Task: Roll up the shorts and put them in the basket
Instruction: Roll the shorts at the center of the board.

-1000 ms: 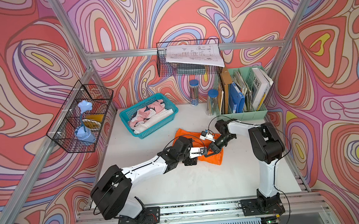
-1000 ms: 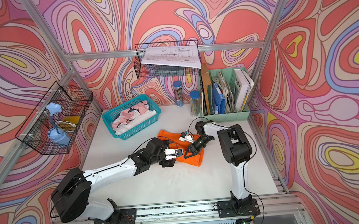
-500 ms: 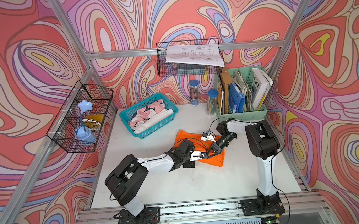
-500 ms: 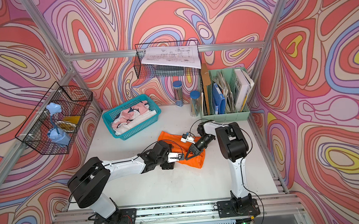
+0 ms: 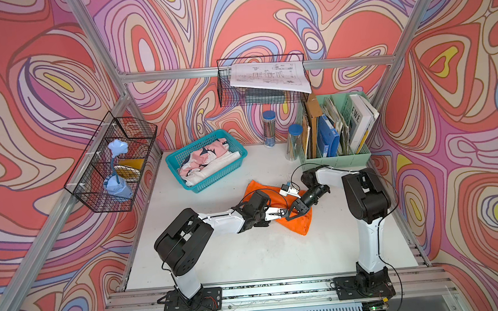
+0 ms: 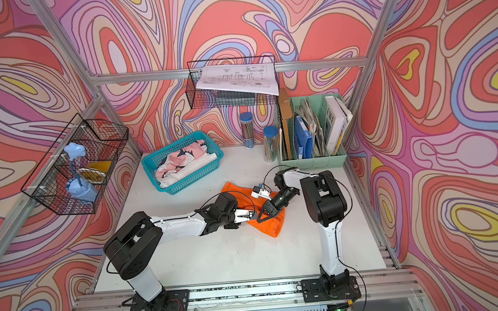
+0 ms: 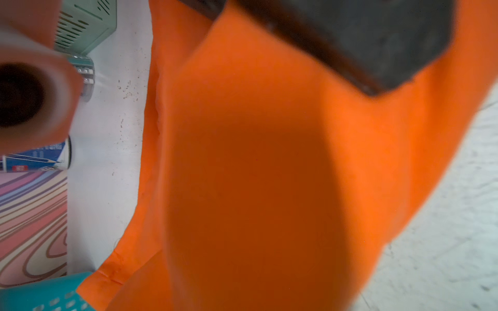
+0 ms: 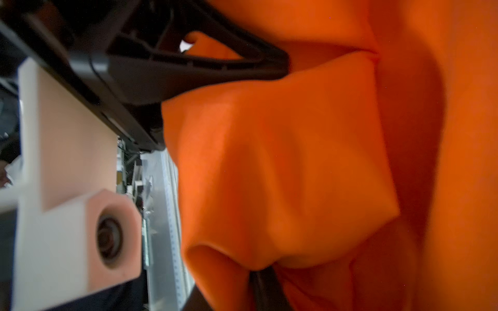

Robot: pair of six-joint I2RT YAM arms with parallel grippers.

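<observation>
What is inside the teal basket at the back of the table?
A pink-white-navy patterned cloth and a white cloth lie in the teal basket; anything beneath them is covered.

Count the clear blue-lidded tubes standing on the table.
2. The near tube stands beside the green organizer; the far tube stands farther back, apart from it. No others show, though one could be hidden.

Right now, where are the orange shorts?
In both top views the shorts lie bunched mid-table, just in front of and right of the teal basket, with the left gripper and right gripper meeting over them.
</observation>
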